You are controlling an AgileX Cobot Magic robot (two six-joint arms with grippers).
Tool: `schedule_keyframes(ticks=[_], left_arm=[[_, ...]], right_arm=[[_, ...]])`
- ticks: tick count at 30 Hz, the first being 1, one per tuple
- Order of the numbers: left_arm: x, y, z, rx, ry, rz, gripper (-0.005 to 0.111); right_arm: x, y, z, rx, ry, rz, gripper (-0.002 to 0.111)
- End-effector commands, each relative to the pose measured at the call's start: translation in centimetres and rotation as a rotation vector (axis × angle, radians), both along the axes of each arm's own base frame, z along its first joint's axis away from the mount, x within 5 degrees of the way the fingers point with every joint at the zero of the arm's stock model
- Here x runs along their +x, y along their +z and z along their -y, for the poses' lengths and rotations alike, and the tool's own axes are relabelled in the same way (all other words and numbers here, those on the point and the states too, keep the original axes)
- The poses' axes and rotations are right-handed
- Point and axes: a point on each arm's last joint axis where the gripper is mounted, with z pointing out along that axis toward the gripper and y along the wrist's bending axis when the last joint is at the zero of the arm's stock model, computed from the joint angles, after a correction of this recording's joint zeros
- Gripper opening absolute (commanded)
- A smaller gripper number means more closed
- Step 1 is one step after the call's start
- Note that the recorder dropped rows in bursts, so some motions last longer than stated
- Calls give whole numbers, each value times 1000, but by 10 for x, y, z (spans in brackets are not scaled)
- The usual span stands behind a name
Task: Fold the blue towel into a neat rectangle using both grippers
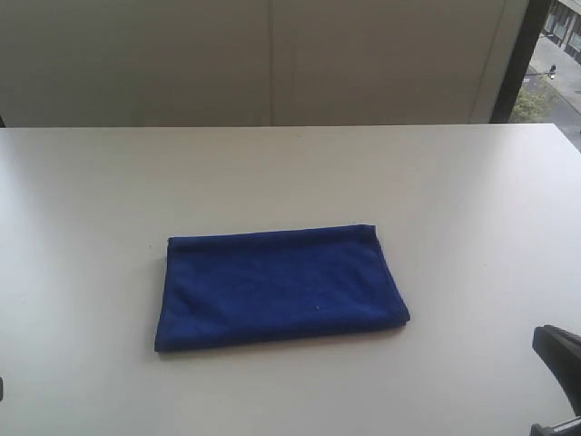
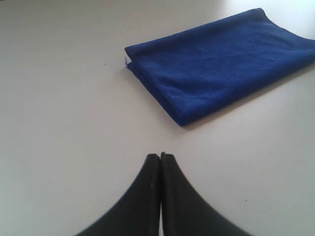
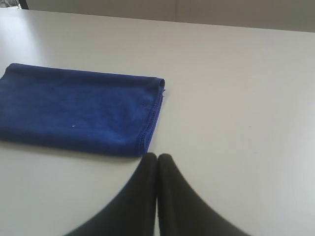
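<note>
One deep royal-blue microfibre towel (image 1: 281, 291) lies folded into a flat rectangle near the middle of the plain white table (image 1: 290, 173). Its long sides run across the exterior view, slightly skewed. Layers sit stacked with edges roughly aligned, and the surface is smooth but for a tiny pale speck (image 1: 317, 308). Left wrist view: towel (image 2: 221, 64) on bare table (image 2: 59, 98), a small white bit showing at one corner (image 2: 127, 60). The left gripper (image 2: 160, 156) is black, its jaws pressed fully together with nothing between them, and sits well apart from the cloth. Right wrist view: towel (image 3: 74, 108) on table (image 3: 236, 98), stitched hem visible along the short end. The right gripper (image 3: 157, 156) is black, its jaws likewise closed tight and empty. Its tips line up close to the towel's near corner in this view, and I cannot tell the gap from here. Exterior view shows only a black piece of the right arm (image 1: 558, 354) at the lower right edge, well apart from the towel. Behind the table stand pale wall panels (image 1: 272, 54), with a window strip (image 1: 554, 64) at the far right.
</note>
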Motion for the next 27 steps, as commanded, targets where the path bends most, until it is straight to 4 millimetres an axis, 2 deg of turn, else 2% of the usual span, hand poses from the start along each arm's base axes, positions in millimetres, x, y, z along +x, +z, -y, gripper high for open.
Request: schedule_keyframes(ticks=[1, 8, 16, 27], left_arm=[[-1, -2, 0, 3, -4, -5, 0], [-1, 0, -3, -17, 36, 16, 0], [-5, -1, -22, -27, 311, 43, 0], [-8, -4, -26, 59, 345, 59, 0]], right_arm=[[0, 0, 1, -3, -5, 17, 0], [0, 0, 1, -3, -5, 17, 0], [0, 0, 1, -3, -5, 15, 0], [0, 0, 1, -3, -5, 15, 0]])
